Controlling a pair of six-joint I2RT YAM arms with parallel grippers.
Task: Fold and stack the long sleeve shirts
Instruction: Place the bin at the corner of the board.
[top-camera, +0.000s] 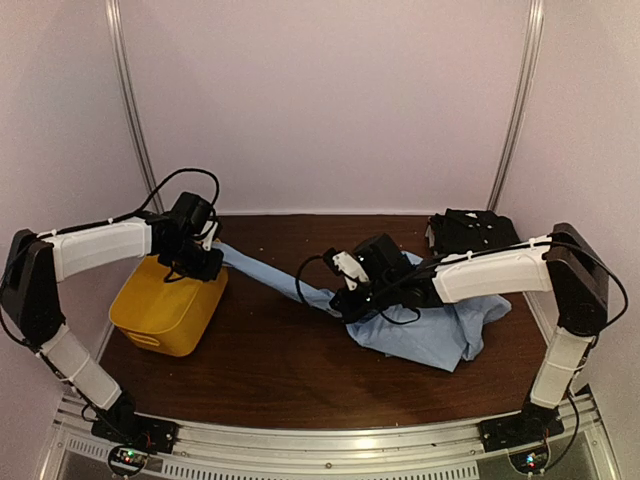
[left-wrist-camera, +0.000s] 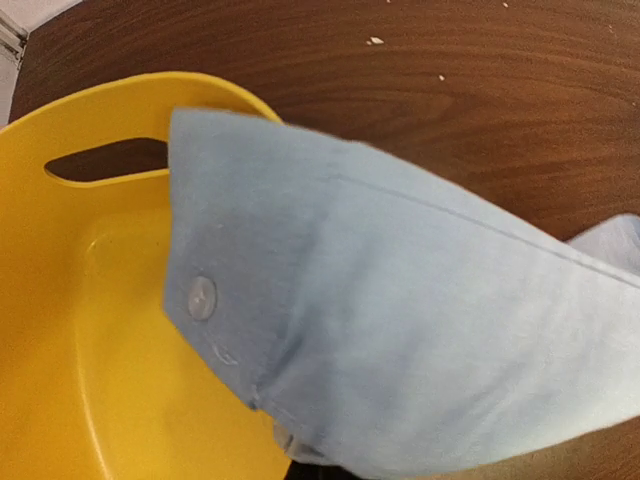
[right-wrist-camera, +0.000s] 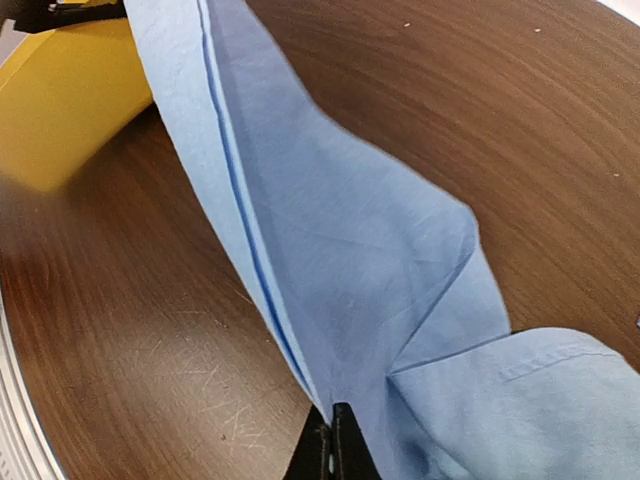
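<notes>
The light blue shirt (top-camera: 430, 335) lies crumpled at the right middle of the table, one long sleeve (top-camera: 262, 270) stretched left to the basket. My left gripper (top-camera: 205, 255) holds the sleeve's cuff (left-wrist-camera: 215, 290), with its pale button, above the basket; its fingers are hidden under the cloth. My right gripper (top-camera: 350, 295) is shut on the blue shirt (right-wrist-camera: 360, 300) where the sleeve meets the body; its dark fingertips (right-wrist-camera: 345, 440) pinch the fabric. A folded black shirt (top-camera: 470, 232) lies at the back right. The red-edged shirt is out of view.
A yellow plastic basket (top-camera: 165, 310) stands at the table's left, under my left gripper, and shows in the left wrist view (left-wrist-camera: 90, 380) and the right wrist view (right-wrist-camera: 60, 100). The brown wooden table (top-camera: 280, 370) is ringed by white walls.
</notes>
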